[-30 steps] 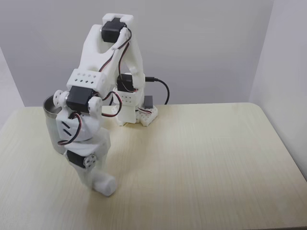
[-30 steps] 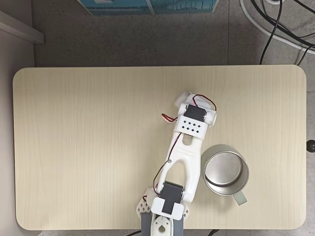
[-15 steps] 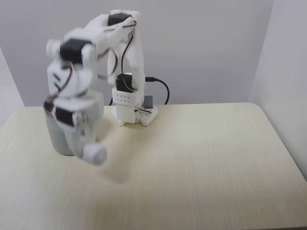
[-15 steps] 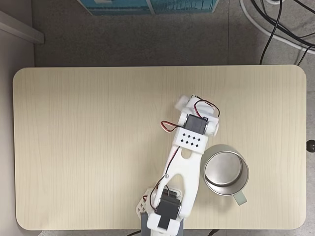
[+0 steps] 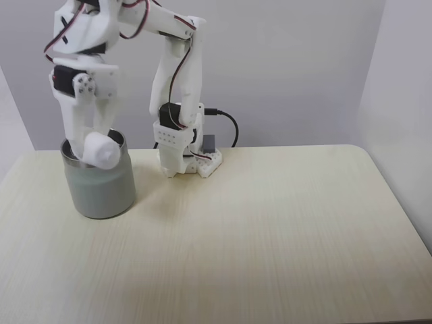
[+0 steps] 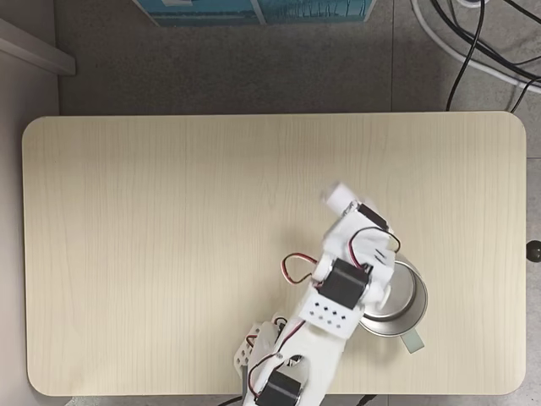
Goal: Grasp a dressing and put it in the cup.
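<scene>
We have the claw closed on the dressing, raised at the rim of the cup.

From a side-on fixed view, we see the white roll pinched between the fingers, hanging in front of the cup's near rim, above the tabletop. From a fixed view above, we catch the dressing blurred, just beyond the cup, whose steel inside is partly covered by the arm.
</scene>
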### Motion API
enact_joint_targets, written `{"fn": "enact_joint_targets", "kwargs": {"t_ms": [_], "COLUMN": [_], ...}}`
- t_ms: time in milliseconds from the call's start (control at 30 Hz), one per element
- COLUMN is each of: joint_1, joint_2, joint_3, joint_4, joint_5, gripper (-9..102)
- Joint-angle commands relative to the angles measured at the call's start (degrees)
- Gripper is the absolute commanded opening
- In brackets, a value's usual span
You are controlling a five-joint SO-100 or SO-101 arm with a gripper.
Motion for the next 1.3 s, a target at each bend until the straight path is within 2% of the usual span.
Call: {"fn": "enact_joint_targets", "kwargs": {"t_ms": [0,433,733,1067,1133,1200,1267], "joint_1": [5.45,23.64,26.46,27.25,27.77,28.39,29.18], "joint_2": [-2.46,-7.56,-12.22,-13.54,-13.54,-13.71,-13.80], "joint_3": [2.46,-2.46,-16.79,-20.74,-20.74,-20.74,-20.74], "joint_4": [1.85,2.64,-5.19,-6.77,-6.94,-6.94,-6.86], "joint_5": [-3.87,-25.14,-29.62,-30.85,-30.50,-29.53,-28.21], "gripper": [0,0,0,0,3,14,21]}}
